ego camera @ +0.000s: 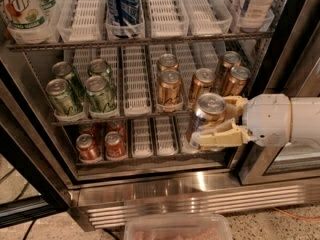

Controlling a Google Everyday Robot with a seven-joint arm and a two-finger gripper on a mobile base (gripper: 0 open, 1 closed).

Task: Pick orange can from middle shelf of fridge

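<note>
My gripper comes in from the right and is shut on an orange can, one cream finger below it and the other behind it. The can is tilted and held just in front of the middle shelf of the fridge, at its right end. Several more orange cans stand in the whitish lanes of that shelf, behind and left of the held one.
Green cans fill the left of the middle shelf. Red cans sit on the lowest tier. Tall bottles stand on the top tier. The dark door frame is close on the right. A translucent bin lies below.
</note>
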